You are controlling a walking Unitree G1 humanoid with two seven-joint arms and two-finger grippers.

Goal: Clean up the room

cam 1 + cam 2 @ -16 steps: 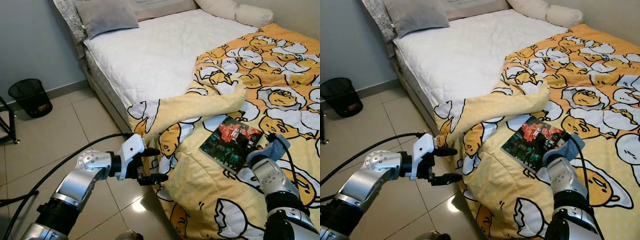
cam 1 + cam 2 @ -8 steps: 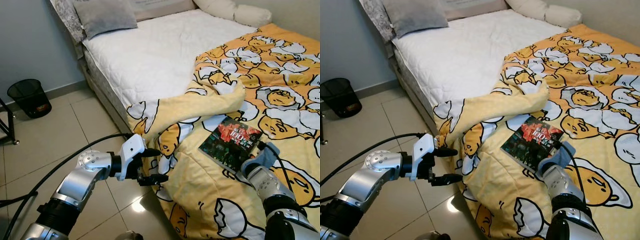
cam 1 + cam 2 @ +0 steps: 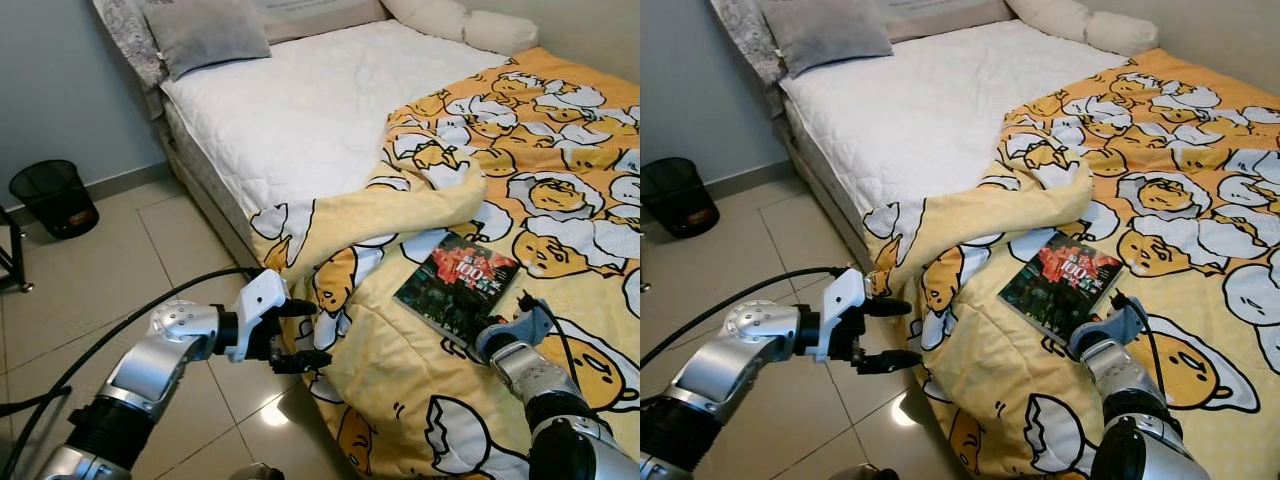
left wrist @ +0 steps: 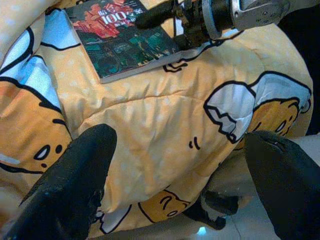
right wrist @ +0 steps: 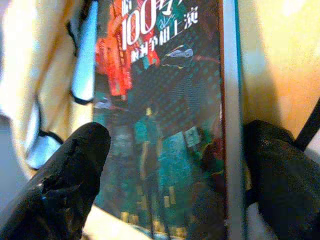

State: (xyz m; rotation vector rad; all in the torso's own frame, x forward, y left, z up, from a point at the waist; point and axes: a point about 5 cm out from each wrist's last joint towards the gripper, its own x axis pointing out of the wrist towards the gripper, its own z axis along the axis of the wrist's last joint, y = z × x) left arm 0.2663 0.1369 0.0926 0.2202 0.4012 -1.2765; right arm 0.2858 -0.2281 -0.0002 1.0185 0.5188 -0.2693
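Now right gripper (image 5: 170, 165) jaws spread at book (image 3: 457, 287) edge, blanket (image 3: 400, 380) beneath

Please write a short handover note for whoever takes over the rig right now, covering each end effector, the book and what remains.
Right end effector: open, low over the near end of the book, one finger over the cover and the other just past its edge, not closed on it.
Left end effector: open, holding nothing, beside the edge of the yellow patterned duvet where it hangs off the bed toward the tiled floor.
Book: lies flat on the duvet, cover up.
Done: right arm is lined up on the book.
Left: close on the book, lift it and put it away; the duvet is rumpled, folded back off the white mattress.
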